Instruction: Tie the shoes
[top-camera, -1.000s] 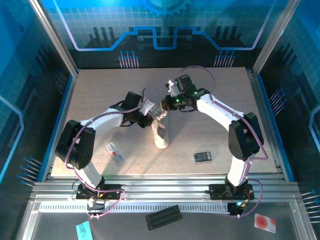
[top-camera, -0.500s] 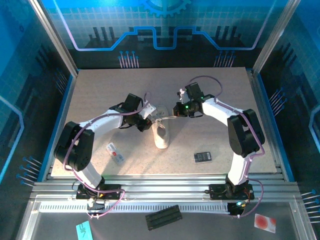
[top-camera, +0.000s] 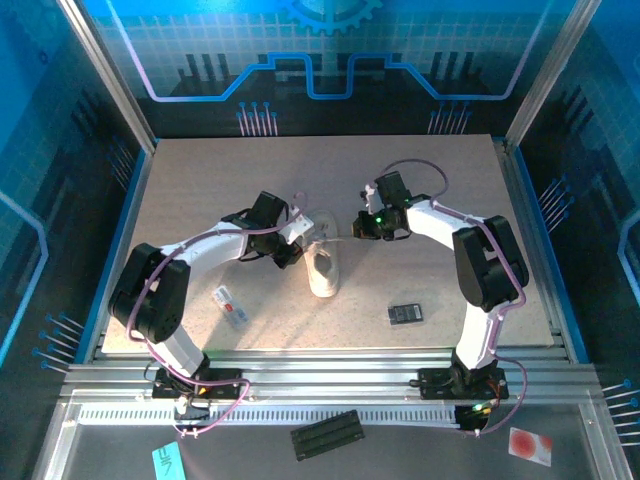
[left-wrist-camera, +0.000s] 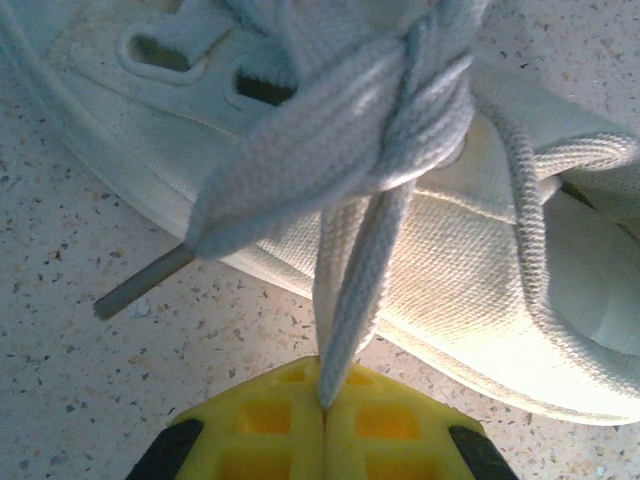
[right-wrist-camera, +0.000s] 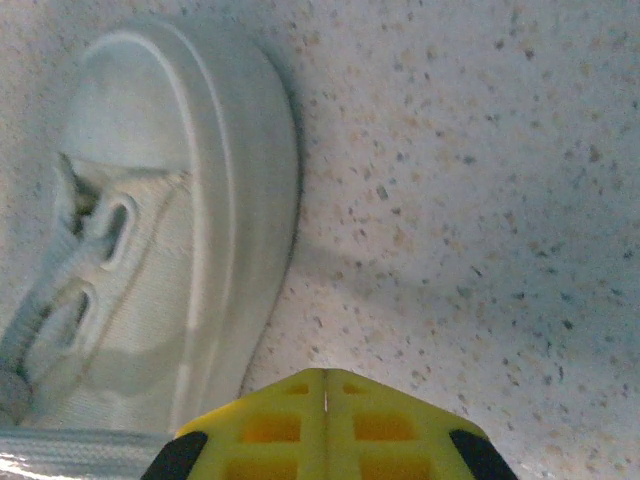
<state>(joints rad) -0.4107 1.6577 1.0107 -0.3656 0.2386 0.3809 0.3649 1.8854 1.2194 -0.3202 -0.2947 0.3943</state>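
Left jaws pinching lace (left-wrist-camera: 345, 300), right jaws closed

Sneaker, left wrist view: the top and right edges are cutting off the sneaker (left-wrist-camera: 470, 260), so you are getting part of its side and lacing.
Lace end: the lace (left-wrist-camera: 345, 290) is running down into the left gripper (left-wrist-camera: 322, 420), whose pressed-together yellow fingers are hiding its end from you.
Left fingers: the bottom edge is cropping them.
Sneaker, right wrist view: the left and bottom edges are cropping it, and it is looking soft and blurred.
Right gripper (right-wrist-camera: 325, 400): the bottom edge is cropping its closed fingers. A strand is leaving the bottom-left corner, so you cannot tell whether it is pinched.
Packet (top-camera: 230, 305): its print is showing too small to read.
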